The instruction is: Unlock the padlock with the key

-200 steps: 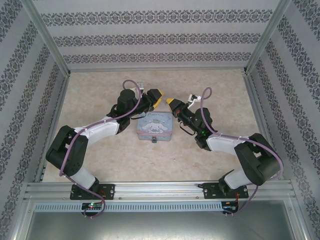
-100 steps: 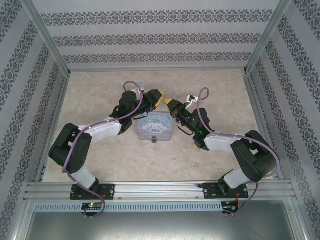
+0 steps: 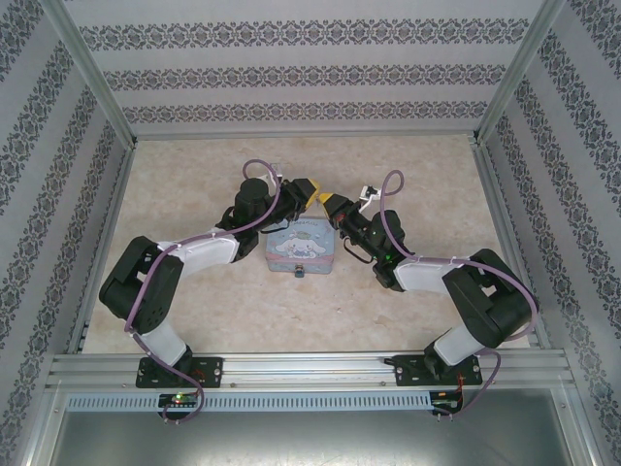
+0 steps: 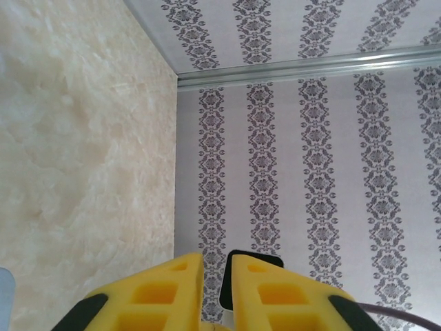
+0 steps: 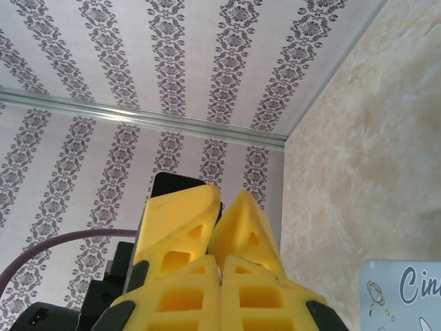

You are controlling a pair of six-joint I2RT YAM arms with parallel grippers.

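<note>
Starting at the near edge: both arms rise off the aluminium rail (image 3: 310,367) and bend inward over the marbled table (image 3: 175,194). First thing out from the bases is the padlock (image 3: 300,275), a tiny dark speck at the middle of the near side of the cartoon-puppy tin (image 3: 303,245). It juts off that side toward the bases, touching the tin. It's too small to call its long axis or which way it points. The tin lies flat, lid up, long axis running left to right.

Over the tin's far edge, the two arms meet. The left end effector (image 3: 315,196) comes in from the left and the right end effector (image 3: 330,204) from the right. Their yellow tips are nose to nose, too tight to say whether they touch.

On the left wrist camera, the left end effector (image 4: 216,261) has its fingers (image 4: 158,296) drawn close with a thin slit between them. It is gripping nothing.

On the right wrist camera, the right end effector (image 5: 220,262) is clenched, fingers pressed along one seam. A corner of the tin (image 5: 406,296) peeks in low on the right.

Beyond it all stand the damask-papered walls (image 3: 310,68).
</note>
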